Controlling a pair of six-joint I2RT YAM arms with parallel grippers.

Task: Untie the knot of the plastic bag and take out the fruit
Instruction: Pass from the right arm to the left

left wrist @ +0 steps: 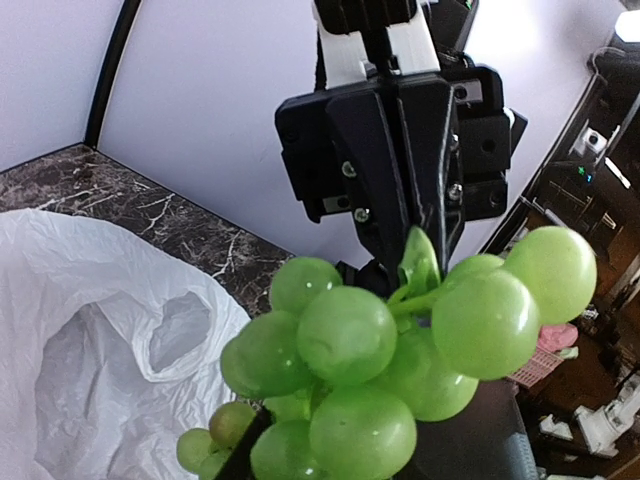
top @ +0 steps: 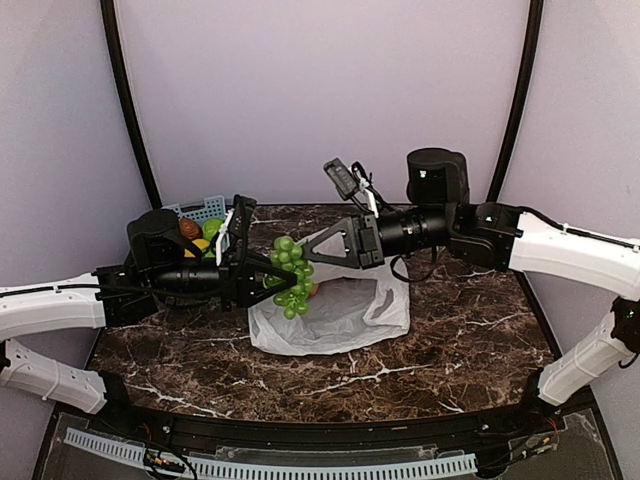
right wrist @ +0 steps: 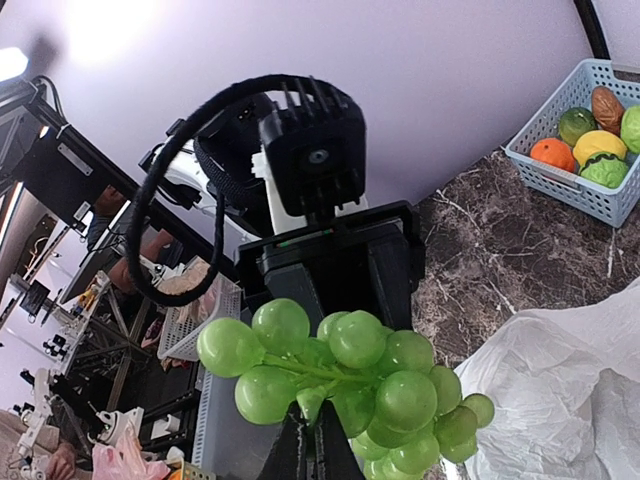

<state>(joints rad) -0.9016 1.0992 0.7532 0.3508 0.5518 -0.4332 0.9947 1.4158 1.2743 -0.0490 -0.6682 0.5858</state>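
A bunch of green grapes (top: 290, 275) hangs above the white plastic bag (top: 340, 315), which lies crumpled on the marble table with its mouth open. The knot is out of view. My right gripper (top: 304, 252) comes in from the right and is shut on the bunch's stem and leaf (right wrist: 318, 398). My left gripper (top: 272, 279) comes in from the left, its fingers (left wrist: 238, 452) pressed round the lower grapes (left wrist: 350, 340). A bit of orange fruit (top: 314, 290) shows just behind the bunch at the bag's edge.
A blue lattice basket (top: 207, 208) stands at the table's back left behind the left arm, holding several fruits in orange (right wrist: 551, 152), brown (right wrist: 606, 103), yellow and green. Purple walls close in the back and sides.
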